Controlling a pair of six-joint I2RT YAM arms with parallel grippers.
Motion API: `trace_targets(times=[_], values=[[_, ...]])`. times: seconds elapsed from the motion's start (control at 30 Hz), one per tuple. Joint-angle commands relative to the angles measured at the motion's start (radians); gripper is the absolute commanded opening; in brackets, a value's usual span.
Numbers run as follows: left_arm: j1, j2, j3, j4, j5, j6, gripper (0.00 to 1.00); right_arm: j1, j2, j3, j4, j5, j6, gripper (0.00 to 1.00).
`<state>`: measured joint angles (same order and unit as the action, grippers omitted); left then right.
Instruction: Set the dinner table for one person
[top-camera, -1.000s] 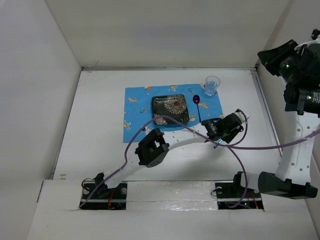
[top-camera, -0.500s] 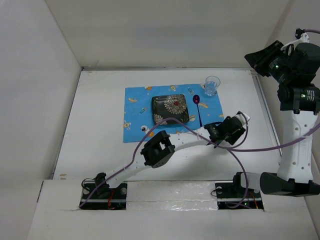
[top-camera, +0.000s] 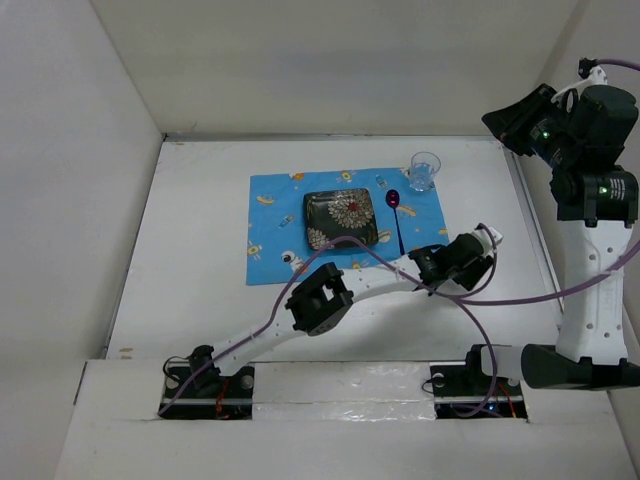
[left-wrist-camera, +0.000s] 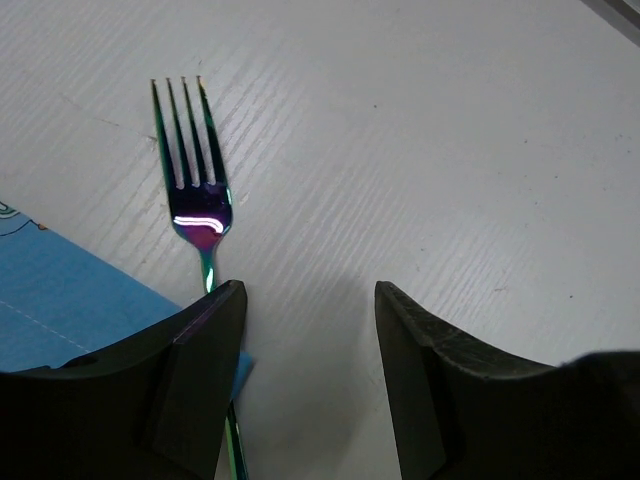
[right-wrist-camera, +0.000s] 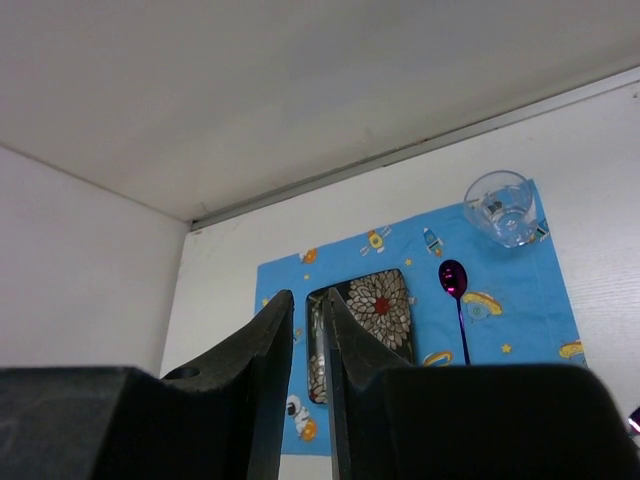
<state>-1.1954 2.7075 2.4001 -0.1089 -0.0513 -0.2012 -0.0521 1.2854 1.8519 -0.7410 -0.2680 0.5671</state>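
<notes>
The white dinner table (top-camera: 200, 260) carries a blue placemat (top-camera: 275, 215) with a dark flowered plate (top-camera: 340, 218), a purple spoon (top-camera: 396, 212) and a clear glass (top-camera: 424, 171). My left gripper (top-camera: 438, 268) hangs low over the mat's near right corner, open and empty. In the left wrist view an iridescent fork (left-wrist-camera: 195, 185) lies on the table, tines pointing away, with its handle running under the left finger (left-wrist-camera: 205, 370) and outside the gap between the jaws. My right gripper (top-camera: 498, 118) is raised high at the right, shut and empty.
White walls bound the table on three sides. A purple cable (top-camera: 520, 296) loops across the table between the arms. The left arm's elbow (top-camera: 318, 298) hovers just in front of the mat. In the right wrist view the plate (right-wrist-camera: 375, 310), spoon (right-wrist-camera: 455, 290) and glass (right-wrist-camera: 500, 205) show far below.
The right gripper has swung left and turned while staying high. The left arm's elbow and gripper have shifted slightly right. The fork tip seen below the gripper is now covered.
</notes>
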Motion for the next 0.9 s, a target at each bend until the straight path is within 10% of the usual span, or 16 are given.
trace_targets(times=[0.0, 0.87], values=[[0.02, 0.028, 0.03, 0.005, 0.012, -0.029, 0.51, 0.005, -0.014, 0.046, -0.001, 0.013, -0.029, 0.24], [0.033, -0.107, -0.044, 0.144, -0.064, 0.0, 0.47, 0.041, 0.025, 0.038, 0.003, 0.006, -0.047, 0.22]])
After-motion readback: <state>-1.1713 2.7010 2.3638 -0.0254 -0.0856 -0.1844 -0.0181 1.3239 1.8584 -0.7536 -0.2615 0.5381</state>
